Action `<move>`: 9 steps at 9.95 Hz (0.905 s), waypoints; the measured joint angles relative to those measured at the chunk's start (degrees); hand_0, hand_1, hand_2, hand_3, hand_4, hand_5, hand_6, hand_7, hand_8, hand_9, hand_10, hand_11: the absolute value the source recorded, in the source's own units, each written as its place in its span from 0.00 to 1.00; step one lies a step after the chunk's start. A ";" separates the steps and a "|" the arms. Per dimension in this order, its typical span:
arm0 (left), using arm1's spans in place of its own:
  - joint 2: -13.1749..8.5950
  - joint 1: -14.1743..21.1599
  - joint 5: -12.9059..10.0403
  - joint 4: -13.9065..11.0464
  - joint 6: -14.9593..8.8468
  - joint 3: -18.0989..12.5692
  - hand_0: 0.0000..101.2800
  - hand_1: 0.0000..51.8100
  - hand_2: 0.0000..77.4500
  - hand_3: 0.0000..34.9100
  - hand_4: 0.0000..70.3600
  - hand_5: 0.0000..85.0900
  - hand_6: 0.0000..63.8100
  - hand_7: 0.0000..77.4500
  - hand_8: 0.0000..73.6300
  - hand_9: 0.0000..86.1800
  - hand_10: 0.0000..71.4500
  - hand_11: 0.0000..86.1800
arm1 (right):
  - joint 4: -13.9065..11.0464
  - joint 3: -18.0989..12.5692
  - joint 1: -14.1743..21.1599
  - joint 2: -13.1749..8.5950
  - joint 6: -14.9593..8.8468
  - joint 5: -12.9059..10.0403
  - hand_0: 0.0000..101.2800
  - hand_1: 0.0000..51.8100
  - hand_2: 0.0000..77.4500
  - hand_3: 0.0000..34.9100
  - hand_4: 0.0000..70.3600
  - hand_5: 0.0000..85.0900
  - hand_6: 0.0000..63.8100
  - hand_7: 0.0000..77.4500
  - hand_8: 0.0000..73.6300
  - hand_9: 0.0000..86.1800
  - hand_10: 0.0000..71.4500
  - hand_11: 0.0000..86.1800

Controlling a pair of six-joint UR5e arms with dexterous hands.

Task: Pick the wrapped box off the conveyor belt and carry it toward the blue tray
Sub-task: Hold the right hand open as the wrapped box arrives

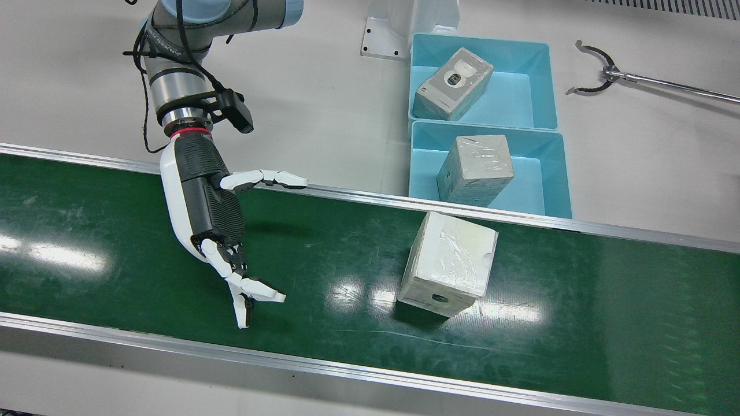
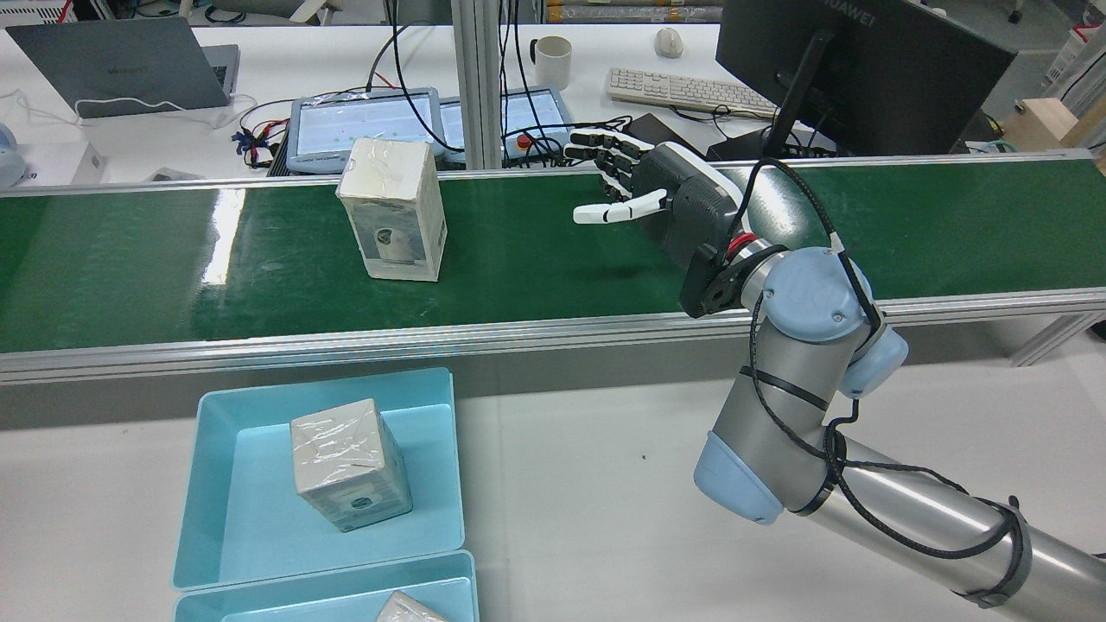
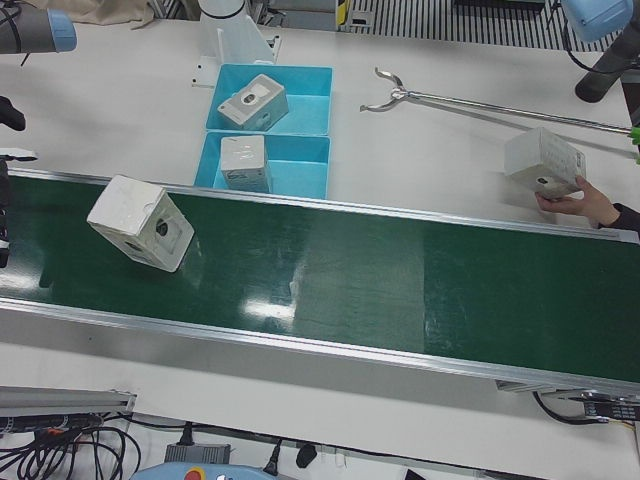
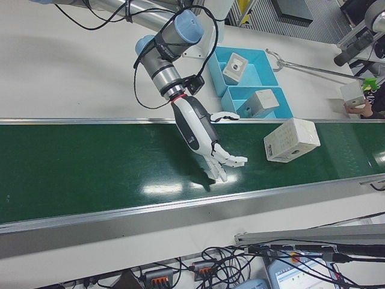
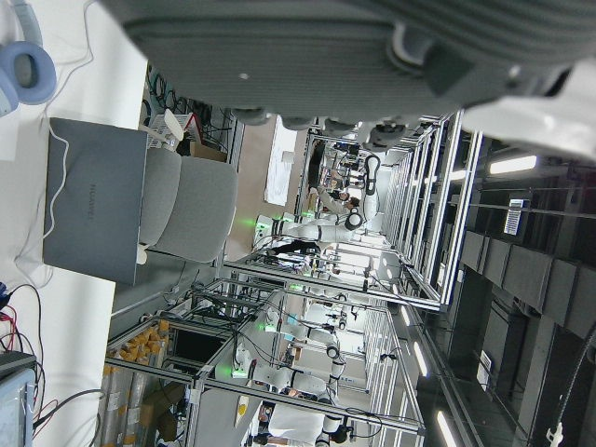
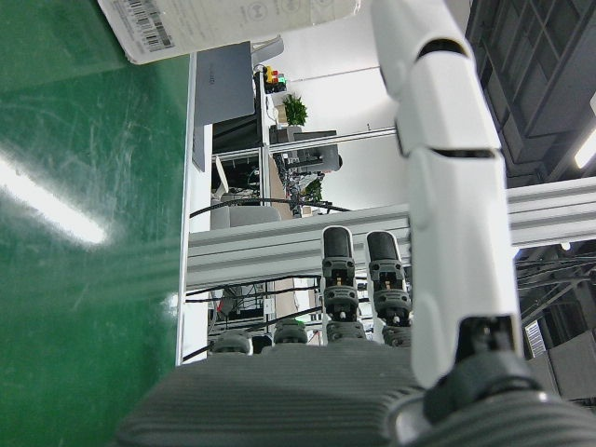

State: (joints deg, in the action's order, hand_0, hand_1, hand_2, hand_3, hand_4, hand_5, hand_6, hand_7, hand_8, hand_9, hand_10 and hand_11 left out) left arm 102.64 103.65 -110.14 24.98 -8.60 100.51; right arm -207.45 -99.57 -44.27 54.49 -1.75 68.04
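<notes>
The wrapped box [image 1: 448, 263] stands tilted on the green conveyor belt [image 1: 87, 231], just in front of the blue trays. It also shows in the rear view [image 2: 393, 207] and the right-front view [image 4: 292, 139]. My right hand [image 1: 208, 214] hovers over the belt well to the view's left of the box, open, fingers spread, holding nothing. In the right hand view its fingers [image 6: 447, 186] reach out, with the box [image 6: 223, 23] at the top edge. Only the dark palm of my left hand [image 5: 326, 47] shows, in its own view.
Two blue trays [image 1: 532, 185] [image 1: 520, 98] sit behind the belt, each with a wrapped box inside. A metal grabber tool [image 1: 595, 72] lies on the table beyond them. At the belt's far end a person's hand [image 3: 580, 205] holds another box [image 3: 545, 165].
</notes>
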 joint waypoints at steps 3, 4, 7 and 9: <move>0.00 0.00 0.00 0.00 0.00 0.00 0.00 0.00 0.01 0.00 0.00 0.01 0.00 0.01 0.01 0.00 0.01 0.00 | 1.11 0.19 0.01 0.12 -0.62 -0.13 0.51 0.39 0.20 0.19 0.25 0.24 0.13 0.30 0.01 0.05 0.00 0.02; 0.00 0.00 0.00 0.00 0.00 0.00 0.00 0.00 0.01 0.00 0.00 0.01 0.00 0.01 0.01 0.00 0.01 0.00 | 1.09 0.18 -0.12 0.12 -1.46 -0.12 0.51 0.38 0.22 0.19 0.25 0.24 0.13 0.30 0.01 0.05 0.00 0.02; 0.00 0.00 0.00 0.00 0.00 0.00 0.00 0.00 0.01 0.00 0.00 0.01 0.00 0.01 0.01 0.00 0.01 0.00 | 0.59 0.17 -0.42 -0.02 -4.91 -0.11 0.53 0.42 0.23 0.19 0.26 0.25 0.13 0.31 0.01 0.05 0.00 0.02; 0.00 0.00 0.00 0.00 0.00 0.00 0.00 0.00 0.01 0.00 0.00 0.01 0.00 0.01 0.01 0.00 0.01 0.00 | 0.36 0.29 -0.22 -0.06 -5.84 -0.17 0.53 0.42 0.23 0.19 0.23 0.26 0.13 0.31 0.01 0.05 0.00 0.02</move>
State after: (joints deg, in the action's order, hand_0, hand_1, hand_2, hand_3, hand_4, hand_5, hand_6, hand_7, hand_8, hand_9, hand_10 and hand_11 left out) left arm 102.64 103.65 -110.14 24.98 -8.60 100.51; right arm -207.09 -99.27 -44.49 54.43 -7.59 67.88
